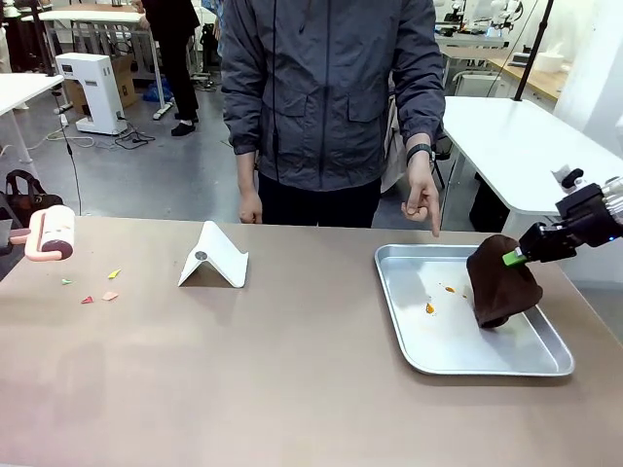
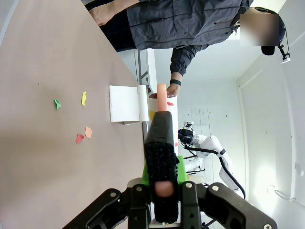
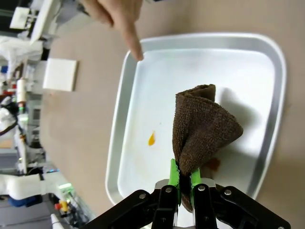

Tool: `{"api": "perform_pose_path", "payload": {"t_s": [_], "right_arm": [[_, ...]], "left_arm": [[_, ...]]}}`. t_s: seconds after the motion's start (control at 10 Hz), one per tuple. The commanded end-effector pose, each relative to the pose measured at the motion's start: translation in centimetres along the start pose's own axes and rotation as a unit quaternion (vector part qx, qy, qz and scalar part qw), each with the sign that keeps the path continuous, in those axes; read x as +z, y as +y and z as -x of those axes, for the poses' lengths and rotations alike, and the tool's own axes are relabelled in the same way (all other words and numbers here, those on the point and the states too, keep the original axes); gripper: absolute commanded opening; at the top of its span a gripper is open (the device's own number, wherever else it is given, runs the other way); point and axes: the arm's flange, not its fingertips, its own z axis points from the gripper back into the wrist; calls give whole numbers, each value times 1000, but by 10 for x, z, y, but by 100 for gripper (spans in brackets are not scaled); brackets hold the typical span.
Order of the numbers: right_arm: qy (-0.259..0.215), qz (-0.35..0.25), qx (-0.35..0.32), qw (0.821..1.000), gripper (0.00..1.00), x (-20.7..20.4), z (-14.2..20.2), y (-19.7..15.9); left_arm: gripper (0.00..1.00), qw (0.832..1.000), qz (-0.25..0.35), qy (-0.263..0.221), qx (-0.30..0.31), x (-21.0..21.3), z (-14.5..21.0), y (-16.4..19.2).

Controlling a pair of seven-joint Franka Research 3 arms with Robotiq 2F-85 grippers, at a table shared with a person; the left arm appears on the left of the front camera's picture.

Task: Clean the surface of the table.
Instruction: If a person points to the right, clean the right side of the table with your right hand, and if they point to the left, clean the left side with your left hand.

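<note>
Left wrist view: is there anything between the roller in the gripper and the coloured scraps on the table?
Nothing visible does. The left gripper is shut on the roller, and the coloured scraps lie on bare table close beside it. The white stand is beyond the scraps, off that path.

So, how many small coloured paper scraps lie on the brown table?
4, all on the table toward the robot's left end: a yellow scrap, a green scrap left of it, and nearer the robot a red scrap beside a pink scrap. None seems hidden.
</note>
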Motion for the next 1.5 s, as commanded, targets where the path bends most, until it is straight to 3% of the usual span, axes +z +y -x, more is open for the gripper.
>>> {"api": "perform_pose_path", "payload": {"t_s": [0.0,0.5,0.9,1.2,1.4], "right_arm": [[0,29,-13,999,10,16,-5,7],[52,62,-12,997,10,-28,-9,-4],[70,20,-24,997,10,-82,-12,-5],[32,-51,-70,996,10,-114,-14,-4],[32,-84,-74,993,10,-126,-14,2]], "left_arm": [[0,1000,-1,1,-2,0,5,-4],[0,1000,-1,1,-2,0,5,-4],[0,1000,-1,1,-2,0,5,-4],[0,1000,-1,1,-2,0,5,-4],[0,1000,-1,1,-2,0,5,-4]]}}
